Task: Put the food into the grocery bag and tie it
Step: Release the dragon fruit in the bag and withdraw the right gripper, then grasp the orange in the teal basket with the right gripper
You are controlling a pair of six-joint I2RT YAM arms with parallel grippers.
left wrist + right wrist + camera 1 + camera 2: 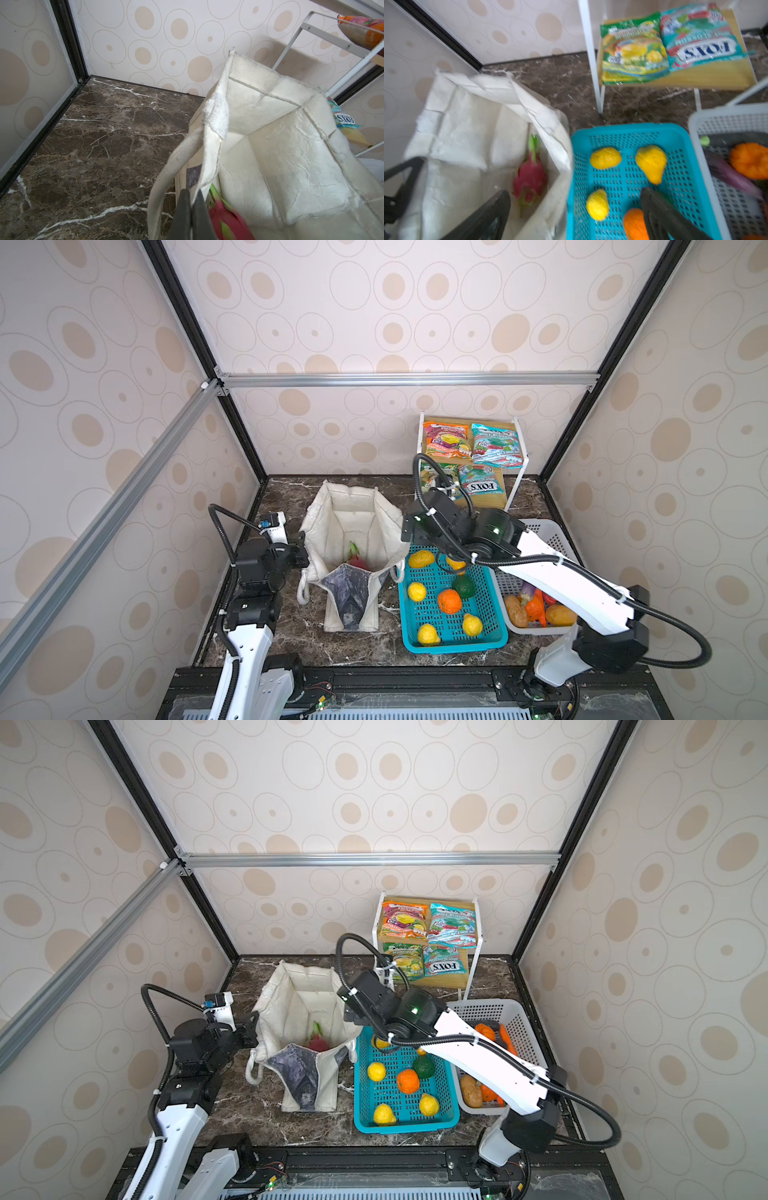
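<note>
Left gripper [192, 193] clamps the rim of the off-white canvas grocery bag [353, 514], open on dark veined marble tabletop [291, 635] amid beige-circled walls [374, 302]; pink dragon fruit [358, 561] inside; right gripper [574, 195] gapes wide, empty.

bit blurry but here goes; the right gripper [576, 192] is spread wide, one dark finger [483, 216] over the bag [467, 128], the other over the teal basket [623, 129] and covering part of an orange [633, 225]; a pink dragon fruit [529, 180] lies down inside the open bag; three yellow fruits [605, 158] sit in the teal basket; the white basket [695, 122] just beside it has an eggplant [733, 176] in it; behind them on the marble table [566, 83] stands a shelf [716, 81] with a green packet [633, 49] and a teal packet [699, 37] side by side
</note>
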